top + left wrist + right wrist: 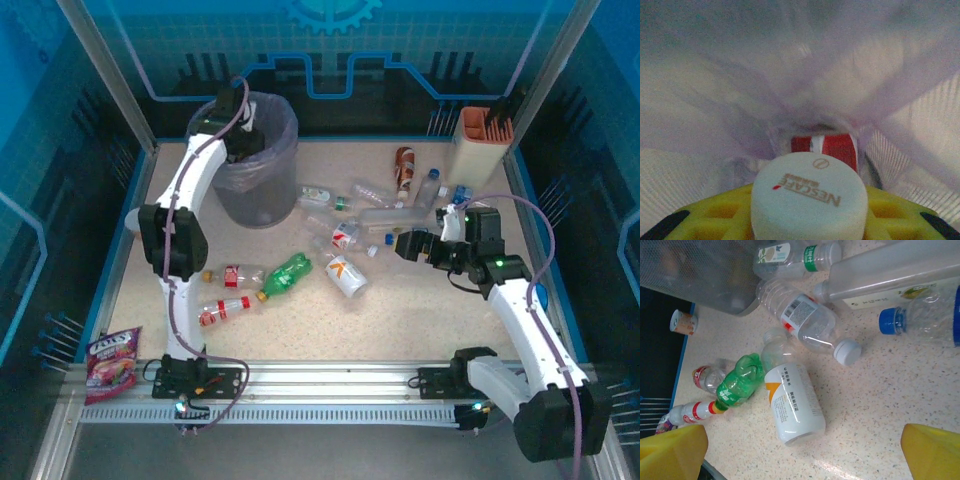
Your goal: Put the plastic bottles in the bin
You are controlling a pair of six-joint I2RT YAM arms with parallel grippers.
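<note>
Overhead, the left gripper [244, 133] is hanging in the bin [256, 196]; its wrist view is showing it clamped on a Nescafé-capped bottle [809, 197]. The right gripper [407, 245] is gaping empty

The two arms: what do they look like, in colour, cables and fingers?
The left arm and the right arm have white links between bulky black joints. A thin purple cable runs along each. Small green lights glow on them. The fingers are bright yellow.
</note>
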